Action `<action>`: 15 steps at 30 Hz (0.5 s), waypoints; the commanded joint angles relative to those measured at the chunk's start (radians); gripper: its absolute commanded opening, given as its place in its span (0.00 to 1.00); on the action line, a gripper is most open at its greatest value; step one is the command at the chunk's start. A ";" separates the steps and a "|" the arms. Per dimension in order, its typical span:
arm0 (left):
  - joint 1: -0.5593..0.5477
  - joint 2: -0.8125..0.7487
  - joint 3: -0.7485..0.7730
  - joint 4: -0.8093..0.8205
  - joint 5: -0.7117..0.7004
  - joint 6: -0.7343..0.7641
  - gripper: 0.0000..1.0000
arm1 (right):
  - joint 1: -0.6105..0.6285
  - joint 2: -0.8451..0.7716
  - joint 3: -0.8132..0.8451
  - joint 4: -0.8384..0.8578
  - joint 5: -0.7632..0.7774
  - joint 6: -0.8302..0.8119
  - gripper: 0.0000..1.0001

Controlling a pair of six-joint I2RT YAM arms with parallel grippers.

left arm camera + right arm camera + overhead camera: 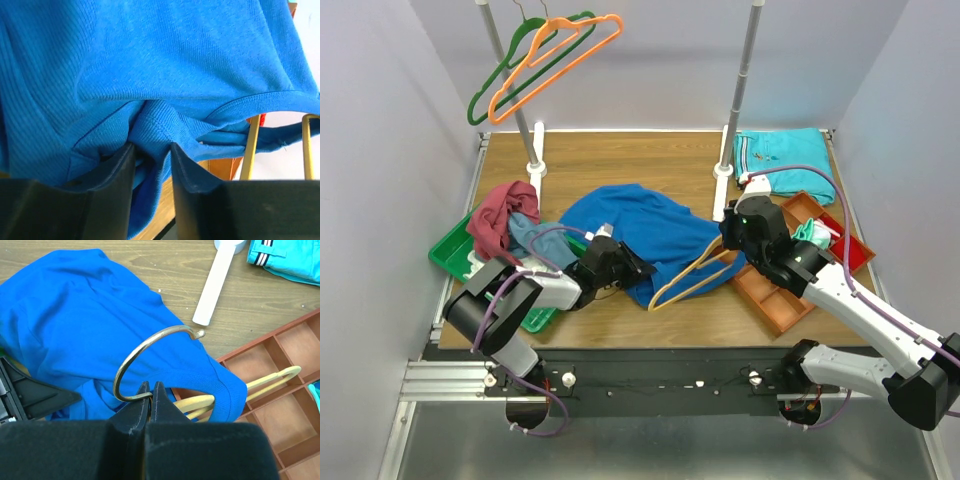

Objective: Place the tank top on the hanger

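Observation:
The royal blue tank top [640, 228] lies bunched in the middle of the table. The yellow hanger [692, 277] lies partly under its right edge. My left gripper [620, 268] is closing on a fold of the tank top [152, 125] at its near left edge. My right gripper [738, 232] is shut on the base of the hanger's metal hook [150, 347], which curves up over the cloth. The hanger's yellow arms [260, 382] run out from under the blue hem [227, 395].
A green tray [455, 255] with a maroon cloth [502, 212] sits at the left. A brown compartment tray [785, 295] and a red one [850, 245] sit at the right. A folded turquoise garment [782, 155] lies at the back right. Orange [560, 55] and green hangers hang on the rack.

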 commanded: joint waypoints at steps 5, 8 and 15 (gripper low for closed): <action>-0.005 0.003 -0.018 0.197 -0.001 0.025 0.08 | 0.006 0.019 0.037 -0.088 0.143 0.120 0.01; -0.005 -0.018 -0.052 0.244 0.009 0.040 0.00 | 0.006 0.045 0.058 -0.126 0.241 0.174 0.01; -0.007 -0.107 -0.149 0.286 0.053 0.092 0.00 | 0.006 0.083 0.115 -0.184 0.384 0.237 0.01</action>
